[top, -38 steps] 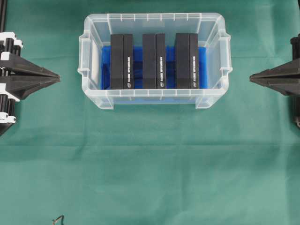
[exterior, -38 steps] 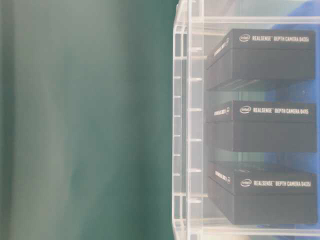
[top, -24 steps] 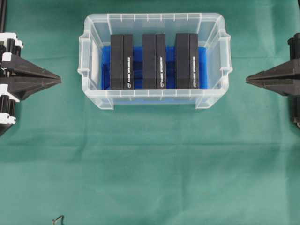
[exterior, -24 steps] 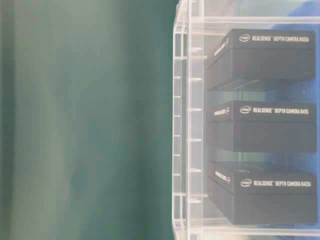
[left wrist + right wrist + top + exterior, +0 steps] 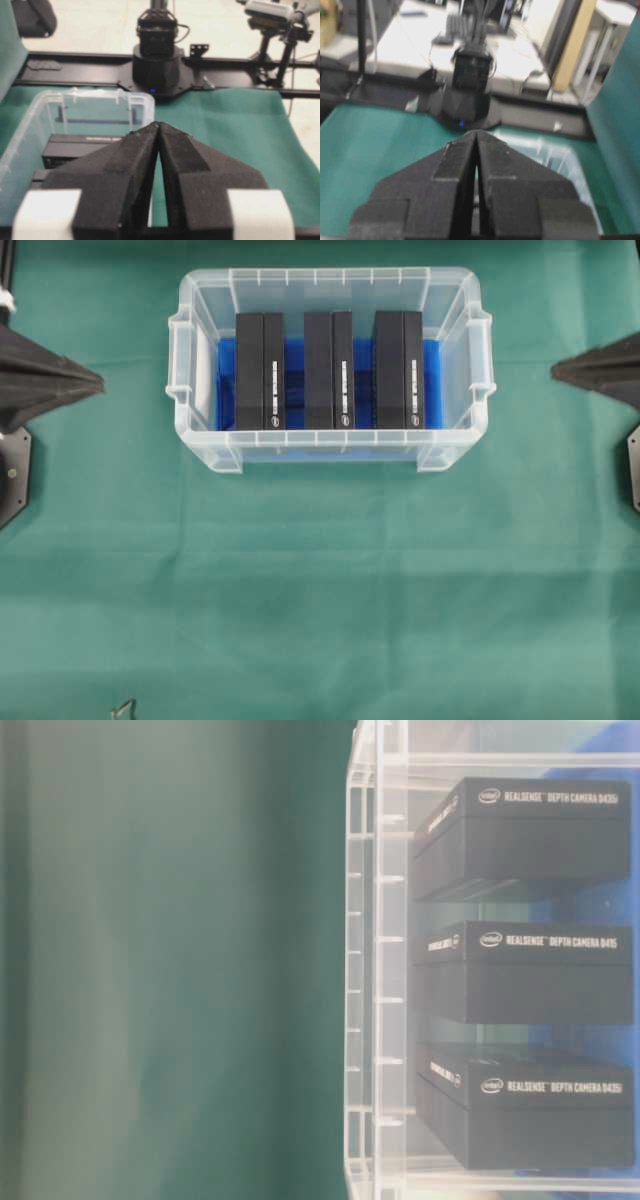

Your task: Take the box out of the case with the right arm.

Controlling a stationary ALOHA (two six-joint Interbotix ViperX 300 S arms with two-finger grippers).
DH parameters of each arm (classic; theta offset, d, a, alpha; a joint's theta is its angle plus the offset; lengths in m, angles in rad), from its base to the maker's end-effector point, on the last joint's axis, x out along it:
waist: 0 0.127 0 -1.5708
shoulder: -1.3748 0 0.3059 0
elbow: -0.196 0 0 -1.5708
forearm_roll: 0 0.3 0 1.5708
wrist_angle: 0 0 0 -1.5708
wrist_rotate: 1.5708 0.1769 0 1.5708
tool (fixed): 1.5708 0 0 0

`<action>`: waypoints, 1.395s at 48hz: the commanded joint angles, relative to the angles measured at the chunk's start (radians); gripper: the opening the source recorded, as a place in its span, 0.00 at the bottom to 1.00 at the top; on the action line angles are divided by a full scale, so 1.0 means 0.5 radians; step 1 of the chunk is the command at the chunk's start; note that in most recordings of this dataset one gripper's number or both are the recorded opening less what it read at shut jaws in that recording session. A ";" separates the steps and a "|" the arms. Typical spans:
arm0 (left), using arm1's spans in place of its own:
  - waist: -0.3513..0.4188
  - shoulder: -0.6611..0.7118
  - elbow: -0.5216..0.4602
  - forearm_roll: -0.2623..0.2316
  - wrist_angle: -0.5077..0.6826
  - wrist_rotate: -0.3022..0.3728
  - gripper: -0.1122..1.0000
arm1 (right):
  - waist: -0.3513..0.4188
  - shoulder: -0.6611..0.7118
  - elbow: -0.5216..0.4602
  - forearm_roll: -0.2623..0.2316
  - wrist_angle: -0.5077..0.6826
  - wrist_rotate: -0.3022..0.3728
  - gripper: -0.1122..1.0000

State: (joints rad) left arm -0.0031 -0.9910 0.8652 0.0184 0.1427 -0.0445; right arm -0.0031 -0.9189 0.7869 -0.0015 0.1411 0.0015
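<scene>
The case (image 5: 330, 368), a clear plastic bin with a ribbed rim and side handles, sits toward twelve o'clock on the green tabletop (image 5: 320, 580) in the overhead view, with a bright blue sheet (image 5: 432, 380) lining its bottom. Inside stand three black boxes side by side, each on edge with white print along its narrow face: the left box (image 5: 260, 370) toward nine o'clock, the middle box (image 5: 329, 370) at the centre, and the right box (image 5: 399, 370) toward three o'clock, with blue gaps between them. The table-level view shows the same three through the clear wall, stacked down the picture, all apart from one another. The left claw (image 5: 98, 382) points in from nine o'clock and the right claw (image 5: 556, 367) from three o'clock, each well apart from the case. Both are clenched on nothing: the left wrist view shows the left claw's black pads meeting at the tip, and the right wrist view shows the right claw's pads likewise pressed together. Against half a second ago, both claws have drawn back toward the edges of the overhead view, away from the case; the case and its boxes have not shifted.
</scene>
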 commanded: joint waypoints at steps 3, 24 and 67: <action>0.003 0.037 -0.249 0.009 0.230 0.000 0.20 | -0.006 0.055 -0.224 0.006 0.138 0.006 0.16; 0.003 0.061 -0.408 0.015 0.500 -0.018 0.20 | -0.021 0.132 -0.368 0.000 0.476 0.006 0.16; -0.003 0.531 -0.828 0.012 2.605 -0.298 0.20 | -0.031 0.638 -0.776 -0.064 2.770 0.025 0.16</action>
State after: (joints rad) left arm -0.0031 -0.7179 0.4755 0.0230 1.4465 -0.1902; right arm -0.0153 -0.6013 0.4249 -0.0245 1.5294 0.0107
